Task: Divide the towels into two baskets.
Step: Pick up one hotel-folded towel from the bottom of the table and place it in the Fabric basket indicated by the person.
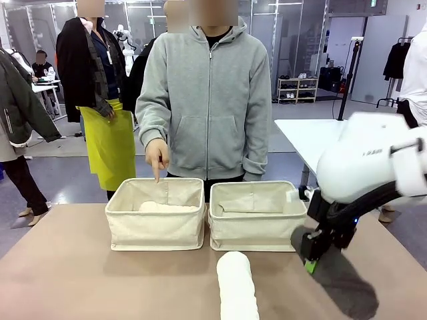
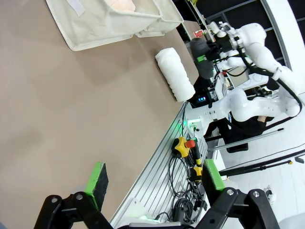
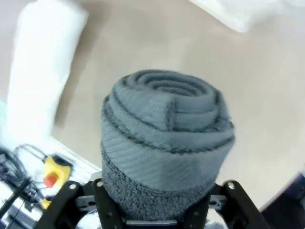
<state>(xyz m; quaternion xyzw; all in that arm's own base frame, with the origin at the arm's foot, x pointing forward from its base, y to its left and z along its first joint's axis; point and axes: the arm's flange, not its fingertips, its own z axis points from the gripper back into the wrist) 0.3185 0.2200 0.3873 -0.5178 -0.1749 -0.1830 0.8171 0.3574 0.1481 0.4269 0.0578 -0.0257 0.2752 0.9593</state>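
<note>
Between the right arm's (image 1: 373,167) jaws, clamped tight around the middle of the roll, a dark grey towel (image 3: 167,143) juts out on both sides of the fingers. It appears to be raised off the table (image 1: 80,267) and is not yet delivered. Just beyond those jaws sits the nearer basket (image 1: 257,227), and whether it holds anything cannot be made out from this angle. Touching that basket's far side is the second basket (image 1: 157,230), where one pale towel (image 1: 163,207) already lies. A person's hand (image 1: 157,157) points a finger down at it from across the table. Beside the loaded jaws, toward the other arm, a white towel (image 1: 237,287) waits untouched on the table. The left arm's jaws hang wide apart and empty well short of that roll, their green pads (image 2: 97,179) bare above the table's near edge. By the look of things, the sorting is partway through, with one roll binned, one in the grip and one left to collect. Which basket the grey roll belongs in is a guess, though the pointing finger favours the farther one. Counted: three towels (grey, white and pale), two baskets, two sets of jaws and one pointing hand.
</note>
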